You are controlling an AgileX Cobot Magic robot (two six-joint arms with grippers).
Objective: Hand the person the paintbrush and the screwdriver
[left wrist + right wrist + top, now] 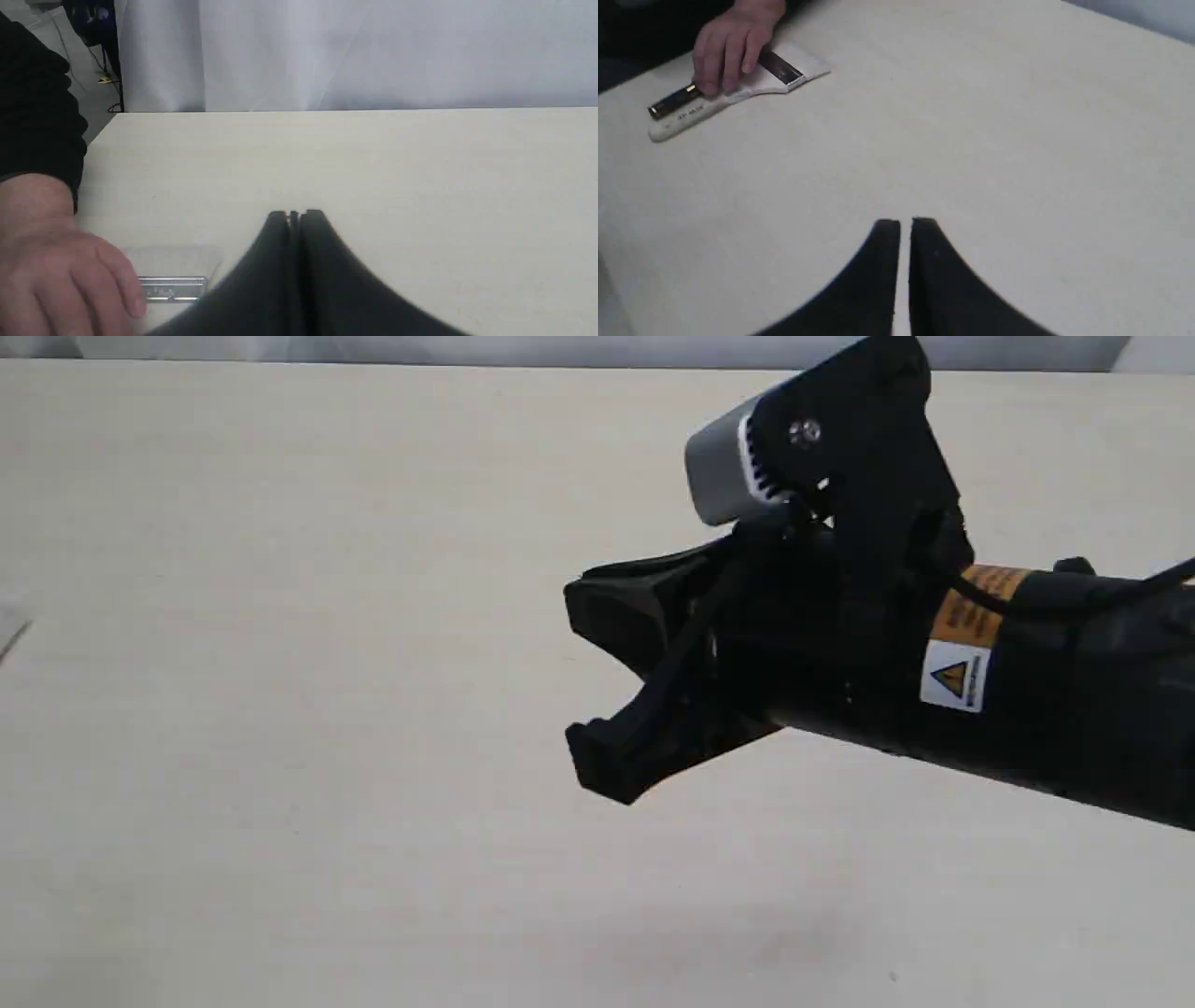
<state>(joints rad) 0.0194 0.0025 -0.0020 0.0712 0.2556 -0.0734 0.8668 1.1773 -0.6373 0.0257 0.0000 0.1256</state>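
Note:
The paintbrush (pixel 762 82) lies flat on the table, with its silver ferrule (pixel 173 288) and pale bristles (pixel 174 259) beside the hand. The person's hand (pixel 728 46) rests on the brush and on the screwdriver (pixel 672 100). Only the screwdriver's black handle with a gold band shows. The hand (pixel 51 266) has a dark sleeve cuff. My left gripper (pixel 294 214) is shut and empty, close to the brush. My right gripper (pixel 906 223) hovers well away from the brush, fingers almost together with nothing between them. In the exterior view only the right gripper (pixel 583 686) shows.
The pale wooden table (pixel 280 709) fills the exterior view. A white curtain (pixel 373 46) hangs behind its far edge. The table's corner (pixel 114 115) drops to a floor with cables near the person's dark sleeve (pixel 32 102).

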